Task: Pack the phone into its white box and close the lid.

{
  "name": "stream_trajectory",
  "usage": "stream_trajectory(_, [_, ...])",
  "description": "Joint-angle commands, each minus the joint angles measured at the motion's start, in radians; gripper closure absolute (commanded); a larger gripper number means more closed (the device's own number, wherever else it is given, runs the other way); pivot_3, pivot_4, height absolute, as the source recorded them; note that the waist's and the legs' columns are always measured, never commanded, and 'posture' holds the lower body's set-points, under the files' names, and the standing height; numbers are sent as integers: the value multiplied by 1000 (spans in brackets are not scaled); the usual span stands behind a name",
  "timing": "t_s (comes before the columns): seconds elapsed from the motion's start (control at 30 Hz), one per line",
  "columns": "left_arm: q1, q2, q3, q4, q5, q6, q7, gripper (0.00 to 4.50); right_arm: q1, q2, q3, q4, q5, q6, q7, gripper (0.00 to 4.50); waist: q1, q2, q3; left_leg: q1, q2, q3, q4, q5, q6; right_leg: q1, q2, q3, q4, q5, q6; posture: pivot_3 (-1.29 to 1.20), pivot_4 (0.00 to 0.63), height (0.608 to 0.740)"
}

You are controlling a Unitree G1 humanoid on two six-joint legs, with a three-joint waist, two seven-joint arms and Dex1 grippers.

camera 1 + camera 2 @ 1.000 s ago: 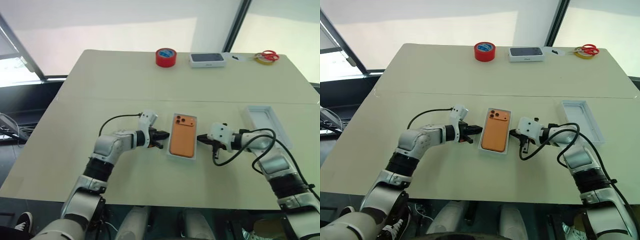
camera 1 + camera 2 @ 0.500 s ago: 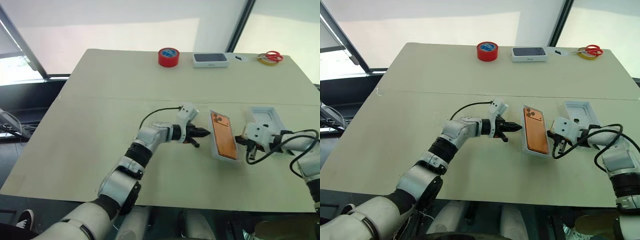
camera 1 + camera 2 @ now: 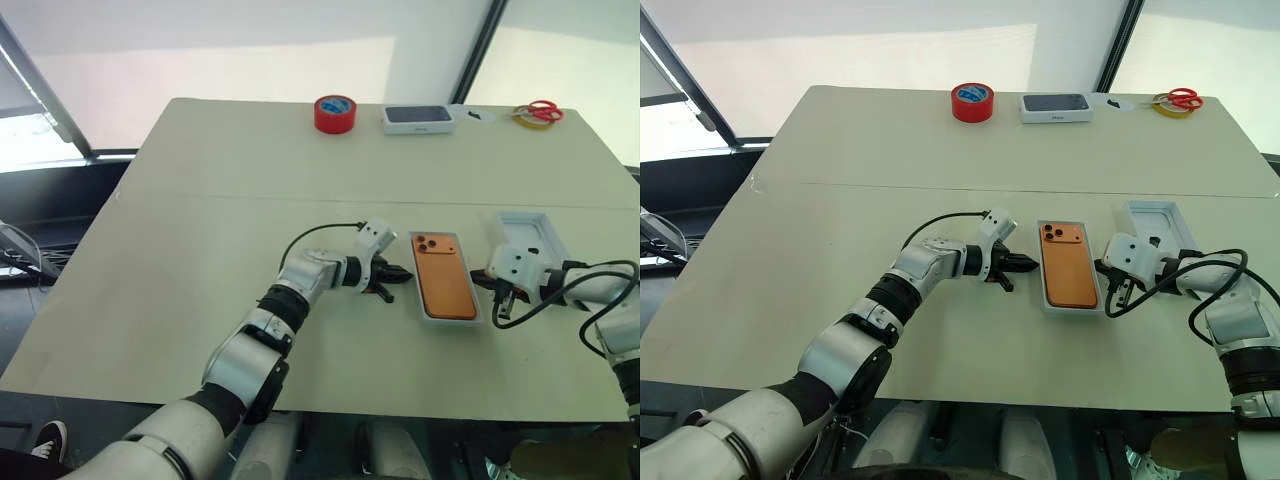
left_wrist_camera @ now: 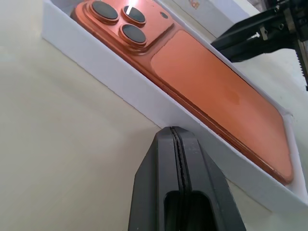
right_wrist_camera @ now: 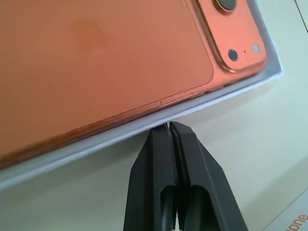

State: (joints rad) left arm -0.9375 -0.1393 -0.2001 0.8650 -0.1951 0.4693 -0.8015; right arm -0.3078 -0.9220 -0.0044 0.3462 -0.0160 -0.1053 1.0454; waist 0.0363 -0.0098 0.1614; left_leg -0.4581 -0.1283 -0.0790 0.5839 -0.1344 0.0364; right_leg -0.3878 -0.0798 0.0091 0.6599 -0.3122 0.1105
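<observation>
The orange phone lies camera side up inside the white box, right of the table's middle. My left gripper is shut and empty, and its tip sits against the box's left long wall. On the opposite long side, my right gripper is also shut and empty, with its tip at the wall. The lid lies open side up just right of the box, partly hidden behind my right hand.
At the table's far edge stand a red tape roll, a closed dark-topped white box and red-handled scissors on a yellow tape ring. The table's front edge lies some way below the box.
The box with the phone has slid right, up beside the lid, with both shut grippers moving alongside it. Half a second ago it sat skewed; now it lies straight.
</observation>
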Motion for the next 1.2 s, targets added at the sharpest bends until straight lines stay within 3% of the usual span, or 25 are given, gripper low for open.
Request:
stream_trajectory(0.03, [-11, -36, 2, -23, 11, -49, -3, 4500, -13, 3, 3, -36, 16, -30, 11, 4425, 0, 0, 0, 0, 0, 0, 1, 0, 0, 0, 0, 0, 1, 0, 0, 0, 150, 740])
stream_trajectory(0.17, [3, -35, -2, -45, 22, -61, -5, 4500, -24, -2, 1, -18, 11, -40, 11, 4425, 0, 0, 0, -1, 0, 0, 3, 0, 0, -1, 0, 0, 3, 0, 0, 0, 150, 740])
stream_trajectory(0.33, [50, 44, 36, -147, -2, -32, -27, 4500, -19, -31, -74, -50, 93, 49, 43, 4425, -1, 0, 0, -1, 0, 0, 3, 0, 0, -2, 0, 0, 4, 0, 0, 0, 150, 740])
stream_trajectory(0.4, [70, 67, 70, -199, -45, 9, -47, 3946, -26, -31, -119, -76, 171, 152, 64, 4500, -2, 1, 0, -1, 0, 0, 3, 0, 0, -2, 1, 0, 4, 0, 0, 0, 150, 740])
stream_trajectory(0.5, [147, 140, 50, -373, -42, -31, -92, 2660, -22, -37, -171, -127, 192, 177, 23, 3664, -5, 2, 0, -2, 1, 0, 4, 0, 0, -2, 1, 0, 4, 0, 0, 0, 150, 740])
stream_trajectory(0.67, [211, 246, 58, -559, -74, -47, -168, 30, -56, -35, -202, -136, 177, 339, -91, 1085, 2, 2, 0, -2, 1, 0, 4, 0, 0, -2, 1, 0, 5, 0, 0, 0, 150, 740])
stream_trajectory(0.73, [234, 316, 63, -616, -85, -88, -234, 0, -47, -34, -188, -154, 158, 409, -127, 111, 4, 2, 0, -2, 0, -1, 6, -1, 1, -4, 1, 0, 4, 0, 0, 0, 150, 740])
stream_trajectory(0.97, [320, 510, 124, -674, -117, -372, -420, 0, -118, -74, -165, -170, 154, 798, -209, 111, 1, 7, 0, -2, 0, -1, 5, -1, 1, -6, 1, 0, 4, -2, -4, 0, 150, 740])
stream_trajectory(1.13, [390, 591, 143, -710, -154, -453, -513, 0, -212, -68, -135, -178, 225, 1152, -201, 111, -2, 8, 0, -2, 1, -1, 4, -1, 1, -6, 1, 1, 4, -2, -5, 0, 150, 740])
stream_trajectory(1.2, [408, 606, 146, -714, -154, -478, -519, 0, -246, -81, -87, -151, 217, 1209, -195, 111, -2, 8, 0, -2, 1, 0, 3, -1, 1, -6, 0, 1, 4, -2, -5, 0, 150, 740])
